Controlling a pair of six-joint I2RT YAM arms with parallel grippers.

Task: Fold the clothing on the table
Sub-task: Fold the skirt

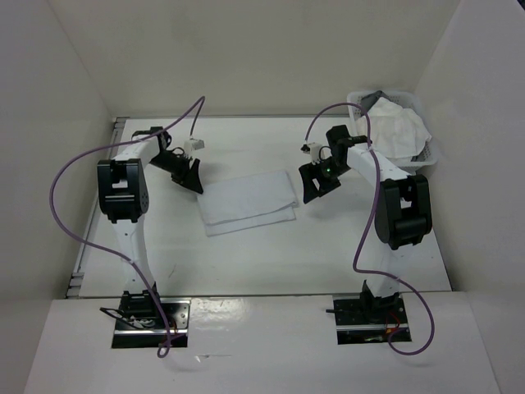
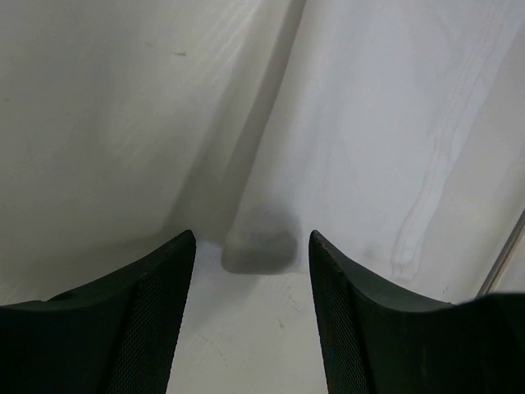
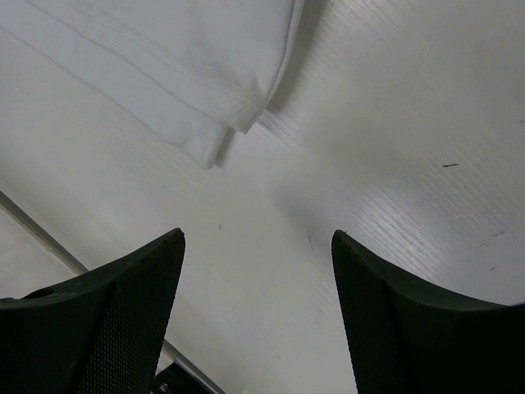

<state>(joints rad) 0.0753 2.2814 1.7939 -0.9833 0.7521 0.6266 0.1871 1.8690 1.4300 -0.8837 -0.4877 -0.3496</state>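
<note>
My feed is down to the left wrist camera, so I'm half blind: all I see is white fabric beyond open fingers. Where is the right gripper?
Observer: The right gripper hangs open beside the right edge of the clothing, with nothing between its fingers.
Operator: Is the clothing folded yet?
Observer: The right wrist view shows stacked layers at one corner, so at least one fold looks done.
Operator: Anything else on the table?
Observer: A white basket stands in the far right corner, with crumpled white fabric piled in it.
</note>
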